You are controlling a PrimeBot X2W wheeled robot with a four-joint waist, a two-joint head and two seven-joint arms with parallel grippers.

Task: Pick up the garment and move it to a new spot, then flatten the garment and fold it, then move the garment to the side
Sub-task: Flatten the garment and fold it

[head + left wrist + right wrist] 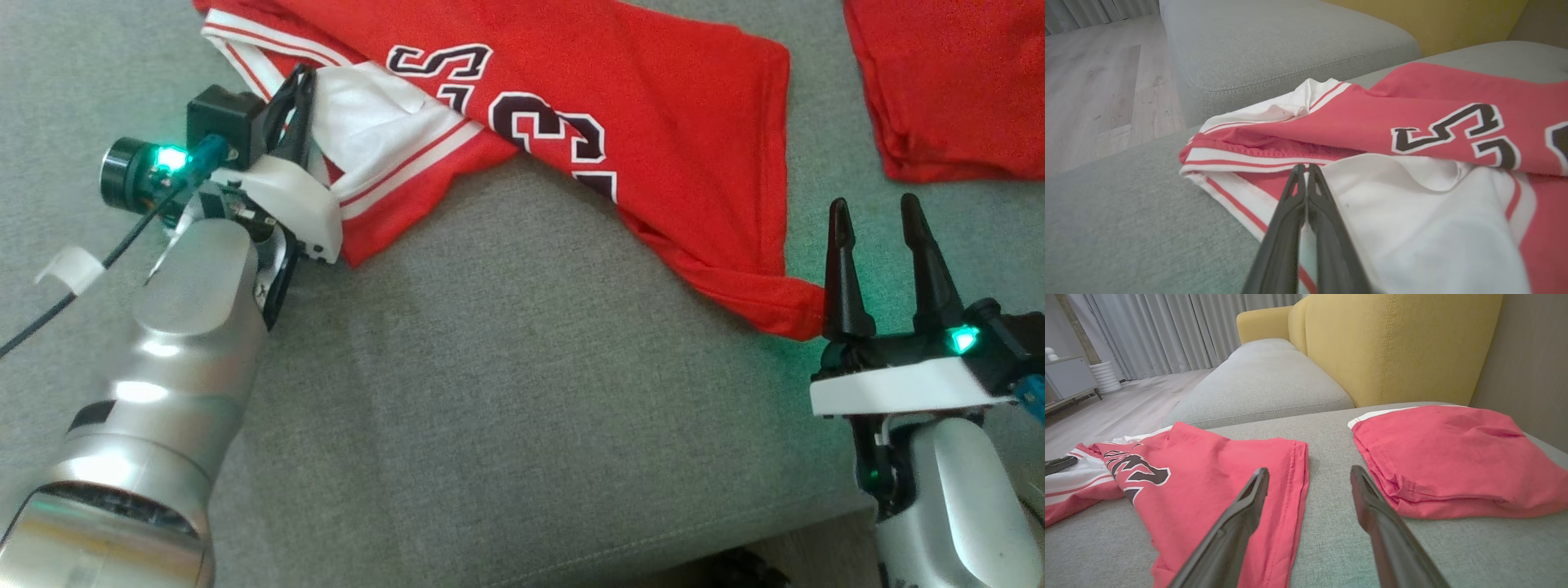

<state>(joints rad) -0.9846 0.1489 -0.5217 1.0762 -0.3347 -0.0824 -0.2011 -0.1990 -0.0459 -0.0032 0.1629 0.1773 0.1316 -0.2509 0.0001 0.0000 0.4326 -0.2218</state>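
Note:
The garment (637, 106), a red jersey with black-and-white numbers and white-striped trim, lies spread and rumpled on the grey sofa cushion (506, 367). My left gripper (298, 90) is at its left end, where the white lining turns outward. In the left wrist view the left gripper (1305, 168) has its fingers pressed together, pinching the garment (1412, 122) at the striped edge. My right gripper (875, 206) stands open at the jersey's lower right corner, its left finger touching the hem. In the right wrist view the right gripper (1309, 471) straddles bare cushion beside the garment (1216, 469).
A second, folded red garment (947, 82) (1453, 457) lies at the far right. The yellow backrest (1392, 347) rises behind it. Another grey cushion (1274, 41) adjoins on the left, with wooden floor (1094, 81) beyond. The cushion's front edge (735, 539) runs near the bottom.

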